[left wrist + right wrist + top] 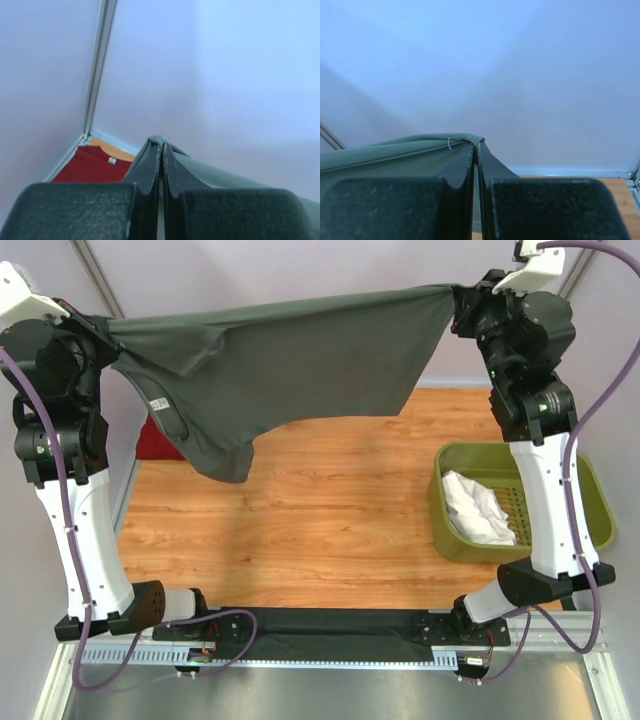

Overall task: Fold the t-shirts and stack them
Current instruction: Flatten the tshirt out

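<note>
The dark grey t-shirt hangs stretched in the air between both grippers, high over the far part of the wooden table. Its white neck label shows near the left end. My left gripper is shut on the shirt's left corner; the pinched cloth shows in the left wrist view. My right gripper is shut on the right corner, whose hem shows in the right wrist view. The dark red t-shirt lies flat at the table's far left corner, partly hidden behind the grey shirt in the top view.
An olive-green plastic basket stands on the right of the table with white cloth inside. White walls close the back and left sides. The arm bases sit on a black rail at the near edge.
</note>
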